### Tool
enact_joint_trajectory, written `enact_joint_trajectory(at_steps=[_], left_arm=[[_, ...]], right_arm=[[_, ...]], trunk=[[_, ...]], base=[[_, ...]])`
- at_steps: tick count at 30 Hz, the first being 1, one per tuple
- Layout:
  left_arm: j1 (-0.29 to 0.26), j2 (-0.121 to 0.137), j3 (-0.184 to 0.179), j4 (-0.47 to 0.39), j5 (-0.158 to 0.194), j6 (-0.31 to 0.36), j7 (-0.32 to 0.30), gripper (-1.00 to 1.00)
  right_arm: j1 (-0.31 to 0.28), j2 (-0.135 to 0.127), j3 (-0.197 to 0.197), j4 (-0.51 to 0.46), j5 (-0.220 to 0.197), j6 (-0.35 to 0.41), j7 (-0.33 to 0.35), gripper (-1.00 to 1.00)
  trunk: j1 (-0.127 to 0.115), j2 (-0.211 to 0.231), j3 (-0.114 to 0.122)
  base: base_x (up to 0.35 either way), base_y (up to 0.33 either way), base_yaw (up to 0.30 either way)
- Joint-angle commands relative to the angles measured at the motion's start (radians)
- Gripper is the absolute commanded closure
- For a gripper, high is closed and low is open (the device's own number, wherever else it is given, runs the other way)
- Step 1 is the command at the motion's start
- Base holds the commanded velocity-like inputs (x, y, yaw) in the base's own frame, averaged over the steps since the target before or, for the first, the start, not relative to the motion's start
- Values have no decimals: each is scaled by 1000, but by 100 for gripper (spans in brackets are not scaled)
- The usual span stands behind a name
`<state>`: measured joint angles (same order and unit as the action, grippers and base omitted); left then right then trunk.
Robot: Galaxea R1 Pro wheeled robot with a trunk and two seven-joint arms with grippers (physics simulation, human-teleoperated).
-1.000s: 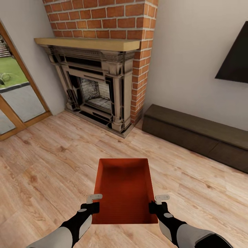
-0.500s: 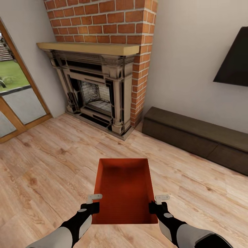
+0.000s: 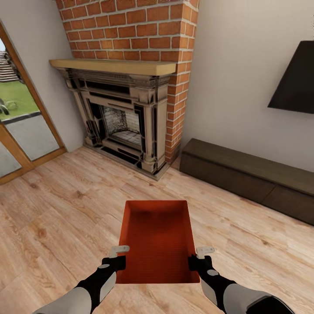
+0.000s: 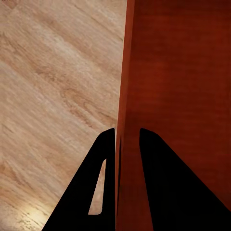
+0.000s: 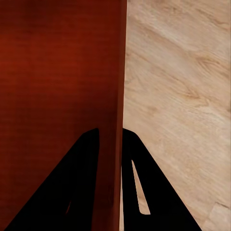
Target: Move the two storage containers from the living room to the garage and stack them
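One orange-red storage container [image 3: 157,240] hangs in front of me above the living room's wood-plank floor, open side up and empty. My left gripper [image 3: 118,257] is shut on its left wall, and the left wrist view shows that thin wall [image 4: 126,96] pinched between the dark fingers [image 4: 103,159]. My right gripper [image 3: 198,258] is shut on the right wall, whose edge [image 5: 120,96] runs between the fingers [image 5: 137,159] in the right wrist view.
A red-brick fireplace [image 3: 126,122] with a wooden mantel stands ahead to the left. A long low dark-brown bench [image 3: 244,174] runs along the right wall under a black TV [image 3: 294,80]. A glass door [image 3: 22,126] is at far left.
The whole view has shifted: the fireplace and bench sit slightly lower and nearer the middle, so the camera has moved. Container and grippers keep their places in the picture.
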<state>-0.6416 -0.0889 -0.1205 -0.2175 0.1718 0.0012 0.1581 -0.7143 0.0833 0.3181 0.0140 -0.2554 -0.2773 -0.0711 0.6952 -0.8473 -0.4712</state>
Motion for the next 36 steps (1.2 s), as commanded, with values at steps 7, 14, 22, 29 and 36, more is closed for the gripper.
enact_joint_trajectory(at_steps=[7,14,22,29,36], left_arm=[[-1,1,17,-2,-9,0,14,100],[-1,1,17,-3,-8,0,14,100],[-1,1,17,-3,-9,0,14,100],[-1,1,16,-3,-9,-5,14,100],[-1,1,16,3,-9,-30,14,100]], right_arm=[[-1,-2,-1,5,-30,-6,-15,100],[-1,-2,-1,5,-30,-6,-15,100],[-1,-2,-1,5,-30,-6,-15,100],[-1,-2,-1,5,-30,-5,-15,100],[-1,-2,-1,5,-30,-5,-15,100]], trunk=[[0,-1,10],[0,-1,22],[0,-1,35],[0,-1,46],[0,-1,57]], base=[[0,0,0],[0,0,0],[0,0,0],[0,0,0],[0,0,0]])
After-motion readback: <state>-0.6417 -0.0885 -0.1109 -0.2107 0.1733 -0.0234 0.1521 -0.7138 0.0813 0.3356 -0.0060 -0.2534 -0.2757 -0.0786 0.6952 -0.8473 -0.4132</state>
